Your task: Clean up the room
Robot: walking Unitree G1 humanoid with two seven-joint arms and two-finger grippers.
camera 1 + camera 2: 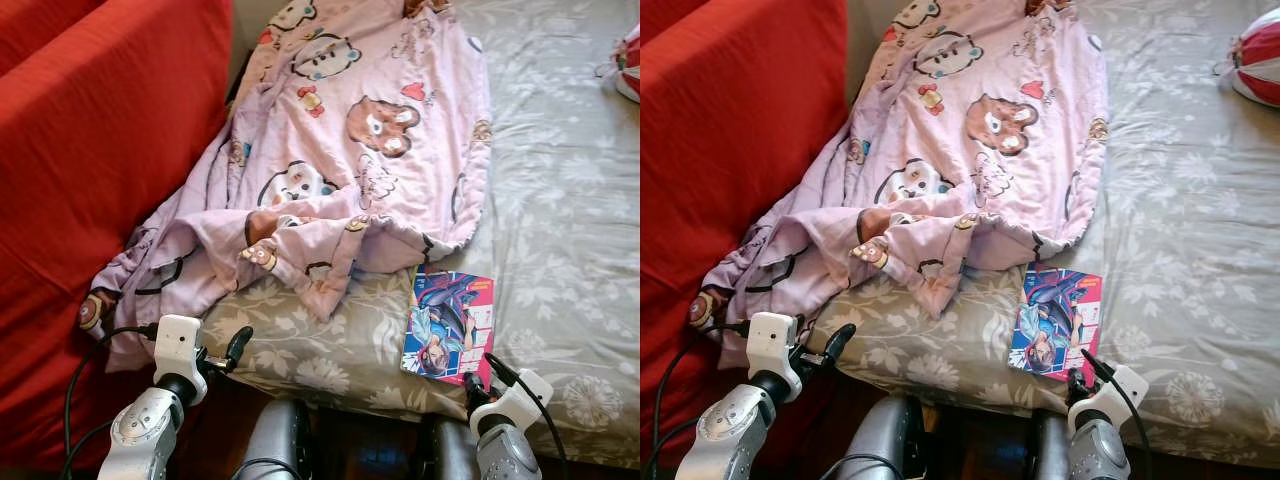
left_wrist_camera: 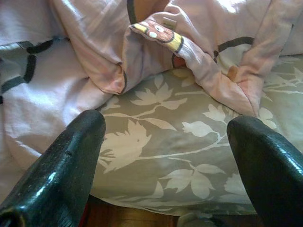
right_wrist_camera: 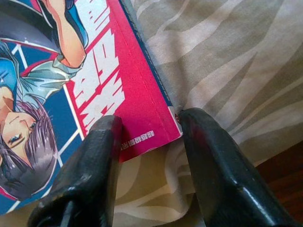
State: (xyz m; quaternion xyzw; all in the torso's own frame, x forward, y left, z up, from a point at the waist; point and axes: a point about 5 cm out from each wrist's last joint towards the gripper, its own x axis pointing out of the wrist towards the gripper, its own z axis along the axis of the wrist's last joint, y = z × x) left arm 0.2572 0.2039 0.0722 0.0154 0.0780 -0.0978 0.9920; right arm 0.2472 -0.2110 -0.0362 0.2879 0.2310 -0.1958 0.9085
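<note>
While the right end effector [image 3: 147,137] straddles the comic book's [image 1: 448,324] corner on the bed [image 1: 560,200], open, ready to pinch, the left end effector [image 2: 165,156] waits open near the blanket [image 1: 350,150].

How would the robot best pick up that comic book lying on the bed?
Probably by its near corner. The comic book lies flat on the bed close to the front edge, so thin fingers can straddle that corner from the robot's side. The right gripper is already there, open, one finger over the cover and one beside the spine.
</note>
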